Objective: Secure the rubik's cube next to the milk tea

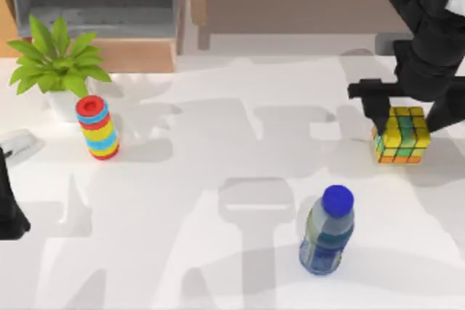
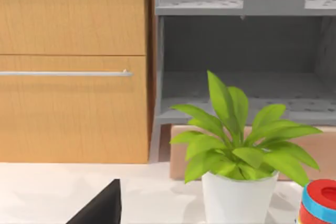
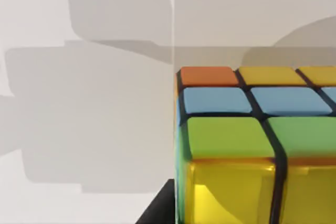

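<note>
Cube sits on the right side of a white table, beneath the right gripper, which hangs directly over it. One dark finger stands at the cube's left face and another part of the gripper at its right, so the jaws look spread about the cube's width; whether they press on it cannot be told. In the right wrist view the cube looms very close, showing orange, blue, green and yellow tiles on a dark grid.

It looks rigid, light and smooth-sided, so it could slip or twist under a weak pinch. Flat opposite faces, gripped at mid-height and squarely, seem the best hold.

Nearest in the top view stands a bottle with a blue cap, toward the front of the table and to the cube's left, well apart from it. It seems to be the milk tea.

Farther back on the left side stands a striped stack of coloured rings, and just behind it a potted plant. The left arm is parked at the table's left edge. Beyond the table are wooden cabinets and grey shelves.
</note>
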